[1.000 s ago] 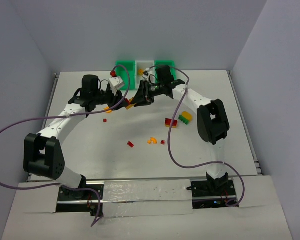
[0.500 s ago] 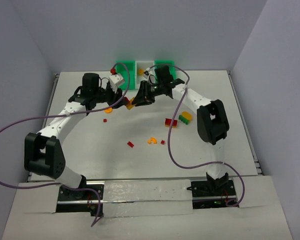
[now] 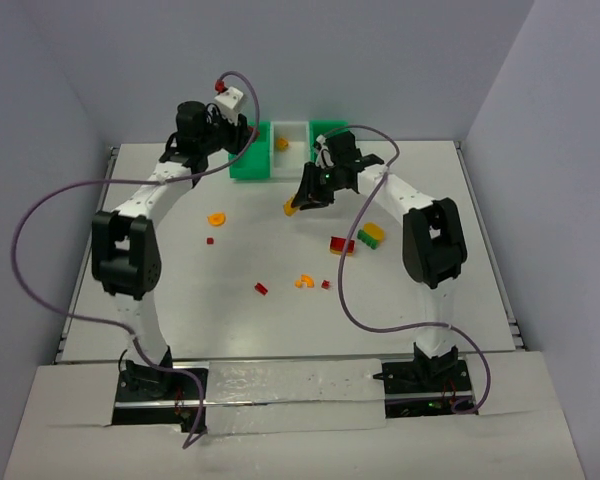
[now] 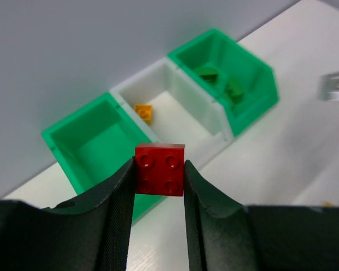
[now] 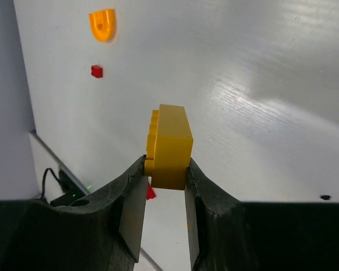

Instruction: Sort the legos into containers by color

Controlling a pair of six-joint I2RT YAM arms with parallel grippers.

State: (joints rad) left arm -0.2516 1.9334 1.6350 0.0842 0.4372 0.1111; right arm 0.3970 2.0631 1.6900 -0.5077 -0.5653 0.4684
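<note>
My left gripper (image 4: 160,171) is shut on a red square lego (image 4: 160,169), held in the air in front of the containers. It hangs by the left green bin (image 4: 96,144), next to the white bin (image 4: 183,110) and right green bin (image 4: 254,76). An orange lego (image 4: 143,112) lies in the white bin and green legos (image 4: 220,84) in the right one. My right gripper (image 5: 168,164) is shut on a yellow lego (image 5: 169,147) above the table. From the top camera, the left gripper (image 3: 242,137) is near the left green bin (image 3: 245,168), and the right gripper (image 3: 300,203) is mid-table.
Loose legos lie on the table: an orange curved piece (image 3: 216,217), a small red bit (image 3: 209,240), a red brick (image 3: 261,289), another orange curved piece (image 3: 303,282), a red-and-yellow stack (image 3: 340,245) and a green-and-yellow stack (image 3: 371,235). Walls enclose the back and sides.
The left arm has swung up and back toward the bins with the red lego. The right gripper has closed on the yellow lego and shifted slightly right.
</note>
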